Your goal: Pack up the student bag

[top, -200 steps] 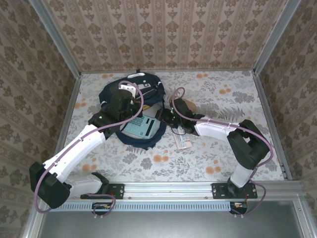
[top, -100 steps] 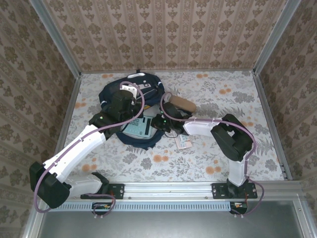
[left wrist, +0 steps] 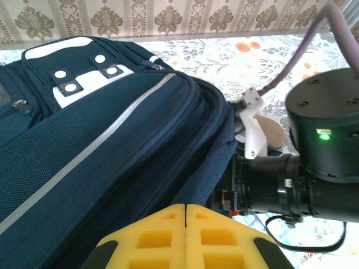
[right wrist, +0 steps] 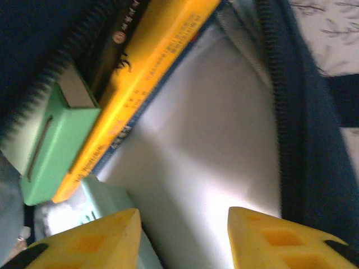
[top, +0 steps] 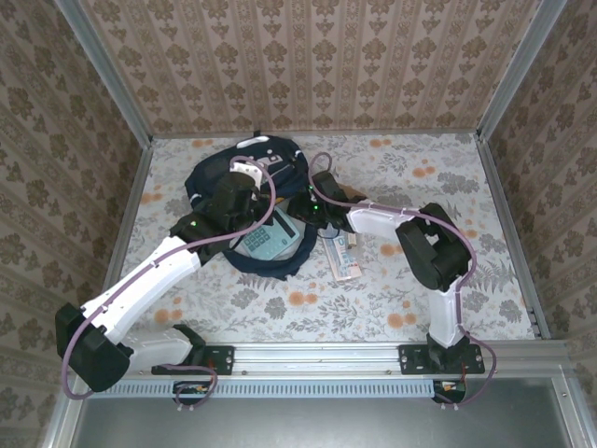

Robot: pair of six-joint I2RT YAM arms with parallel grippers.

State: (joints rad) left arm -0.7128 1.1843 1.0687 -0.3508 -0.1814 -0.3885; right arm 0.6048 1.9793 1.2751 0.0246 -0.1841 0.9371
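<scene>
The student bag [top: 210,177] is a navy backpack lying open at the table's back left. Its white stripes and patches show in the left wrist view [left wrist: 101,140]. My left gripper [top: 247,191] is shut [left wrist: 185,208], pinching a raised fold of the bag's fabric. My right gripper [top: 300,217] reaches into the opening from the right. It is open [right wrist: 182,216] over the pale lining, with nothing between its fingers. Inside lie a yellow book [right wrist: 151,67] and a green box [right wrist: 50,145]. A pale teal calculator [top: 266,243] rests on the bag's open front, beside my right gripper's left finger [right wrist: 101,238].
A printed card or packet [top: 343,257] lies on the flowered tablecloth just right of the bag. The right arm's wrist [left wrist: 314,157] sits close to my left gripper. Walls close the table at the back and both sides; open cloth lies to the right.
My right gripper moved a little lower at the bag's opening, shutting briefly and opening again. The right elbow moved left. The left gripper kept its grip.
</scene>
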